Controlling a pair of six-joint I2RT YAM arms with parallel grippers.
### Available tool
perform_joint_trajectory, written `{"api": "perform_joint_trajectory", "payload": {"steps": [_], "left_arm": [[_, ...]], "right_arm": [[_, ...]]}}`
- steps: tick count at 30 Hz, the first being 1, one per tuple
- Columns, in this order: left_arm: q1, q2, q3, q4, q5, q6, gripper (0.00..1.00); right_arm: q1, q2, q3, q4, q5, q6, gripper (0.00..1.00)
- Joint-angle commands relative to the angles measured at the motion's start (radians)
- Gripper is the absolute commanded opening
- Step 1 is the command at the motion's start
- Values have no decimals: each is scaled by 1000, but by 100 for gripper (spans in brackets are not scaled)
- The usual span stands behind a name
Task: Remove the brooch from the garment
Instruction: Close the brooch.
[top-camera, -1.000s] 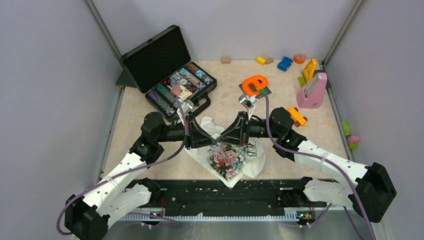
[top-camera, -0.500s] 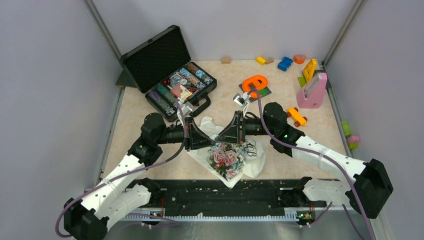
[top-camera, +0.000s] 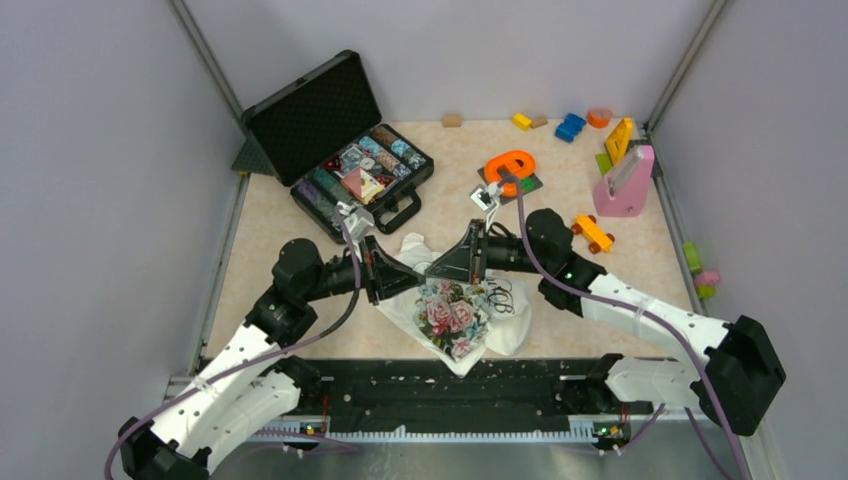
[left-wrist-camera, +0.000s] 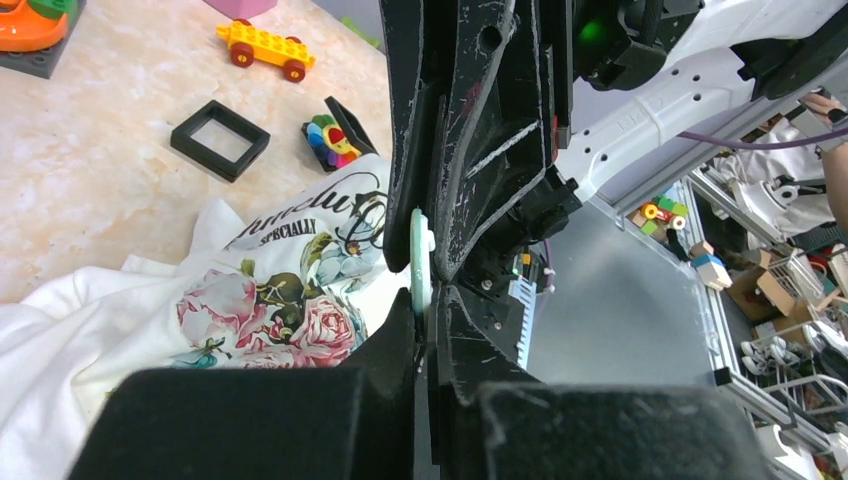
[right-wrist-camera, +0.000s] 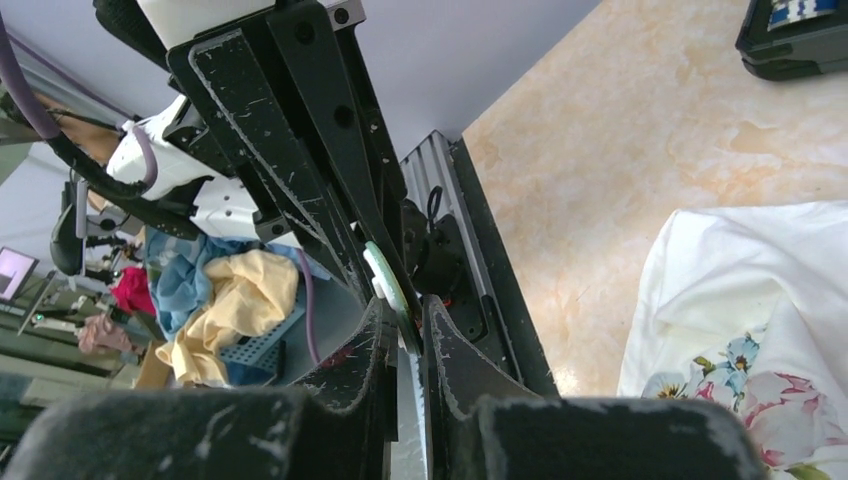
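Nearly still over the middle of the table, the left gripper (left-wrist-camera: 425, 310) and the right gripper (right-wrist-camera: 408, 335) both pinch a pale green disc (left-wrist-camera: 421, 260), jaws nearly closed. The brooch (left-wrist-camera: 330, 135) is held up above the garment; whether it is unpinned is unclear.

Left wrist view, on the T-shirt (left-wrist-camera: 150, 300): a small line of dark capitals (left-wrist-camera: 287, 238) reads "SPECIALLY", printed just above the roses; over it runs a big dark script (left-wrist-camera: 325, 212), looping and partly lost in a fold, its letters not clear enough to spell out; from the top camera that script (top-camera: 503, 297) is only dark loops, too small to read.
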Motion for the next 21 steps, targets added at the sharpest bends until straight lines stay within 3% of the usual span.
{"api": "perform_joint_trajectory", "payload": {"steps": [1,6,10,13,18,21], "left_arm": [[-15,-81,-27,150,35,-4,0],[-16,-80,-36,150,6,-9,0],[-15,-65,-27,105,-45,-5,0],[-16,-48,-21,35,-104,42,0],[-15,-13,-23,-27,-202,134,0],[-19,16,-27,-3,-273,209,0]], "right_arm": [[-39,-24,-49,-46,278,17,0],[-39,-35,-58,-9,262,-4,1],[-41,-59,-65,4,199,-45,40],[-52,-84,-64,-39,186,-84,56],[-98,-157,-81,-141,246,-54,59],[-102,-197,-57,-306,423,79,63]]}}
